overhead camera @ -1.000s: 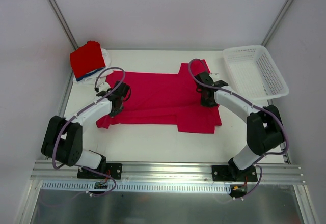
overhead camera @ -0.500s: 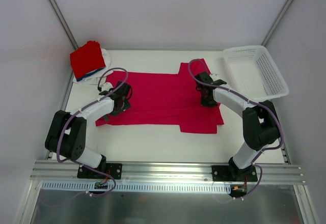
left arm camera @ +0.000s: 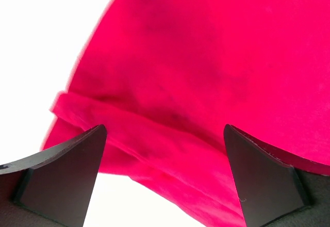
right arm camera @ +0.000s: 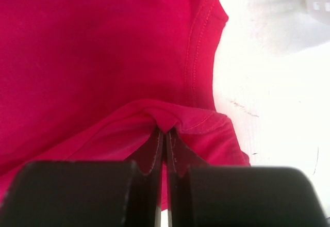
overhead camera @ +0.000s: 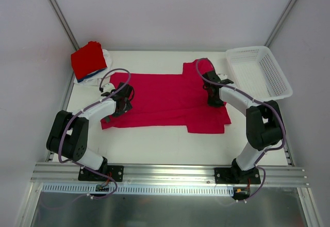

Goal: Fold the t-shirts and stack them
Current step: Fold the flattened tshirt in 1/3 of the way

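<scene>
Crimson soft cloth t-shirt (overhead camera: 165,98), rumpled

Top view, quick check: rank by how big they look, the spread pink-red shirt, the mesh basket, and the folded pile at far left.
1. crimson t-shirt, spread flat, by far the largest.
2. white mesh basket.
3. folded stack of t-shirts, bright red on top, clearly the smallest.
</scene>
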`<move>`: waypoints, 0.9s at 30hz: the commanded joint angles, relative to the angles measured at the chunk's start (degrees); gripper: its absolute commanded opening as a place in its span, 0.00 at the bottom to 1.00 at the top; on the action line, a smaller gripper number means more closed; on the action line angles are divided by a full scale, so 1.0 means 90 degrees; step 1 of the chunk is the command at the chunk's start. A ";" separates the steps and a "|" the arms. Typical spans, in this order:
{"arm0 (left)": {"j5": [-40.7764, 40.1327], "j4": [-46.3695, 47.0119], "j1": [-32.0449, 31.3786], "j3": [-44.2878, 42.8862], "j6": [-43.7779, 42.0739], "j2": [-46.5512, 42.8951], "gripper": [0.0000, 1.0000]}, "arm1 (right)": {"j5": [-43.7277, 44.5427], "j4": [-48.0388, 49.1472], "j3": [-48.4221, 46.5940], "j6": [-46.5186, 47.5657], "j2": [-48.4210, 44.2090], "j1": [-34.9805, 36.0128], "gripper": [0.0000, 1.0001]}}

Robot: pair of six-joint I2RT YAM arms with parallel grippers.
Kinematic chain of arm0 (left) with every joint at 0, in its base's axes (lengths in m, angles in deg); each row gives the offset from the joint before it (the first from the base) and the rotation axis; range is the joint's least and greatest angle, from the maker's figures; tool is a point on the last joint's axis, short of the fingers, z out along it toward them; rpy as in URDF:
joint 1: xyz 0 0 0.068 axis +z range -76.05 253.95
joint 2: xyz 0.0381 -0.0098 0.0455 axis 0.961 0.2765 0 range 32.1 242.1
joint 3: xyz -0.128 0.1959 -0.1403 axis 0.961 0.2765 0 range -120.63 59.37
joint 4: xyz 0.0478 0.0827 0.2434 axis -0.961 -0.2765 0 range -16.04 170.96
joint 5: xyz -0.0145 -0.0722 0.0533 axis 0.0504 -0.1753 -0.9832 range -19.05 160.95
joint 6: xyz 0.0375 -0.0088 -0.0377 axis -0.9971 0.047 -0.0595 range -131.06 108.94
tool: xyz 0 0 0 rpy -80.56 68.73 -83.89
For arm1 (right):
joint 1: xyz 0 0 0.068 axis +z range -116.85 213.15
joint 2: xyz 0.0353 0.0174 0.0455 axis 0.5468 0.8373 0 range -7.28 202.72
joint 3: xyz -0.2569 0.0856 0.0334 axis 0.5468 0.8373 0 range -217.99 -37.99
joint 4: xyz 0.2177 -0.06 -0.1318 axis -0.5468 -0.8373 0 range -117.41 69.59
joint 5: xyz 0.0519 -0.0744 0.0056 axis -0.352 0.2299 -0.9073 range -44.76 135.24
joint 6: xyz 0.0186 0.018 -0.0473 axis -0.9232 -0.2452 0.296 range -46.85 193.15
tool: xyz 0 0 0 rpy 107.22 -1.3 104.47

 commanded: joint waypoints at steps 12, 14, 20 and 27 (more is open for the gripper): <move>-0.0074 0.0161 0.0077 0.0077 -0.0119 0.0064 0.98 | 0.0078 0.0030 -0.0237 0.0132 0.0153 -0.0649 0.13; -0.0015 0.0161 0.0068 0.0097 -0.0099 0.0006 0.97 | -0.0010 -0.0018 -0.0403 0.0142 0.0309 -0.0649 0.73; -0.0054 0.0181 0.0028 0.0195 -0.0080 -0.0219 0.96 | 0.0399 -0.0399 -0.1174 0.0307 0.0525 -0.0649 1.00; -0.0015 0.0171 -0.0040 0.0136 -0.0109 -0.0706 0.95 | 0.0537 -0.0946 -0.1421 0.0435 -0.0389 -0.0649 0.99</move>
